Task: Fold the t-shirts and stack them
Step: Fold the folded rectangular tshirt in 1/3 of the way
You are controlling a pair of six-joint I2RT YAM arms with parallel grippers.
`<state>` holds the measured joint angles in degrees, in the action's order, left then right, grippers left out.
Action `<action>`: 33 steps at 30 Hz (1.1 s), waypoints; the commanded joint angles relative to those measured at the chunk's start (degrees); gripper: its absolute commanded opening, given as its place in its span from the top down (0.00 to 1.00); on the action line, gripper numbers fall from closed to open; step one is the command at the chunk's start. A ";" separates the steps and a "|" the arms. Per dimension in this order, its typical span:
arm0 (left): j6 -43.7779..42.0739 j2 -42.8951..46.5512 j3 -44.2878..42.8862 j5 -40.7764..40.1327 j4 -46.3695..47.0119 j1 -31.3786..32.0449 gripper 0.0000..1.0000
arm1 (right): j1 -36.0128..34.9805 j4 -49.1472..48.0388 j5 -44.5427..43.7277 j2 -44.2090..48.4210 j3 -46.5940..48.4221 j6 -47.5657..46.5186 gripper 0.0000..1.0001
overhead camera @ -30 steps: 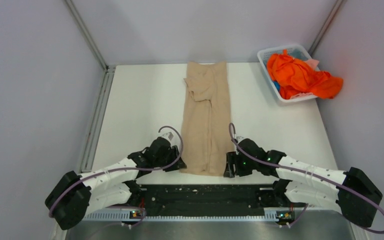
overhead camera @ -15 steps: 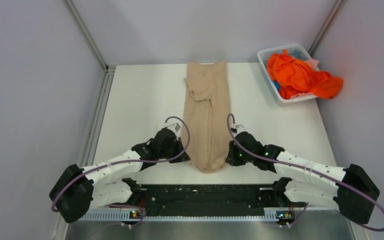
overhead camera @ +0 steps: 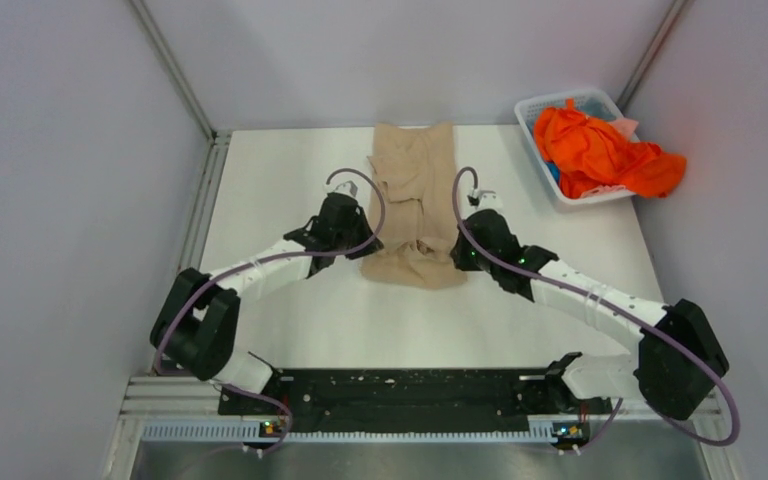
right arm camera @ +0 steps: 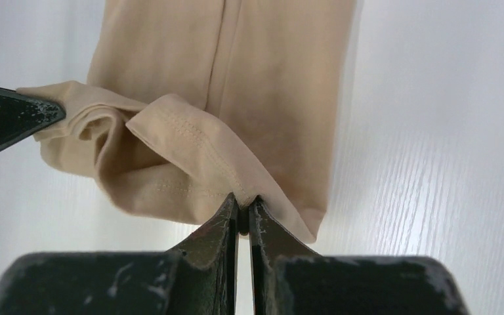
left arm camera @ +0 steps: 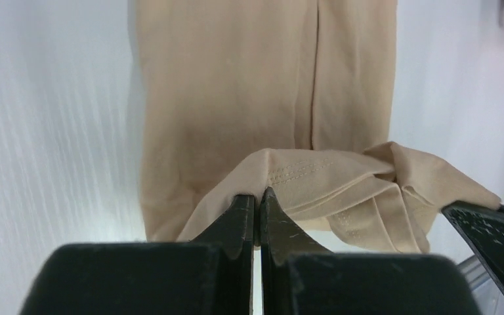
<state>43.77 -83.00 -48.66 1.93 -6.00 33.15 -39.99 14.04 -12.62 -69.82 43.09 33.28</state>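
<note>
- Beige shirt (overhead camera: 415, 185) lies lengthwise, near hem doubled back.
- Left gripper (left arm camera: 257, 205) pinched tight on hem's left corner.
- Right gripper (right arm camera: 243, 209) likewise on the right corner, seemingly lifted.

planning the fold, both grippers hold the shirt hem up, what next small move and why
Probably carry the hem toward the far end of the shirt and lay it there: left gripper and right gripper are shut on it, but it sits only halfway along.
</note>
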 commanded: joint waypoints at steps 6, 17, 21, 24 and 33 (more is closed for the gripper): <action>-3.60 -13.22 -14.63 3.93 1.11 -7.29 1.00 | 8.03 -8.01 -4.30 -12.81 10.24 -7.04 0.93; -6.13 -23.93 -26.72 2.83 -4.17 -10.50 0.90 | 13.24 -10.66 -0.30 -25.06 19.06 -9.65 0.92; -5.35 -27.92 -29.47 2.66 -5.32 -11.58 0.85 | 14.10 -11.27 -0.84 -29.10 21.07 -9.69 0.89; -4.93 -28.83 -30.45 3.21 -5.73 -12.73 0.77 | 15.17 -10.84 -0.73 -31.91 23.23 -9.73 0.83; -5.84 -19.48 -25.32 1.26 -6.70 -14.27 0.01 | 16.19 -8.71 1.96 -26.50 21.26 -7.67 0.12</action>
<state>38.59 -111.00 -76.99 4.80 -13.56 18.90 -23.90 6.50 -12.23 -102.56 65.60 24.58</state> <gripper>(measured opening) 0.973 0.788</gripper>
